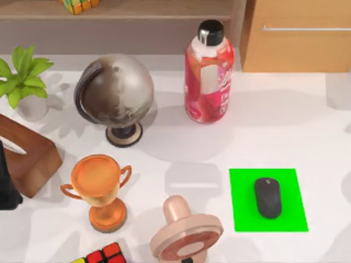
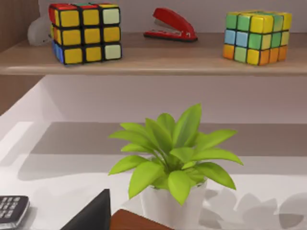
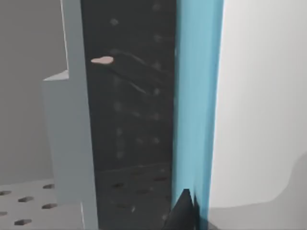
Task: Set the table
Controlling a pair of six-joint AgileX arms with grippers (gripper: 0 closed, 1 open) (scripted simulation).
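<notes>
The white table (image 1: 285, 126) spans the top view. On its right half lies a bright green mat (image 1: 244, 186) with a black mouse (image 1: 267, 197) on it. A dark part of my left arm (image 1: 6, 186) shows at the table's left edge, beside a brown wooden box (image 1: 27, 156). In the left wrist view, a dark piece of my left gripper (image 2: 93, 213) sits low, near a potted plant (image 2: 175, 153). A dark tip of my right gripper (image 3: 184, 211) shows against a blue panel (image 3: 196, 96) in the right wrist view.
A globe (image 1: 114, 93), red bottle (image 1: 208, 76), orange trophy (image 1: 98, 183), pink fan (image 1: 185, 233), puzzle cube (image 1: 101, 256) and plant (image 1: 22, 79) crowd the left and middle. A wooden cabinet (image 1: 296, 38) stands back right. The shelf (image 2: 153, 62) holds two cubes and a red stapler (image 2: 170, 24).
</notes>
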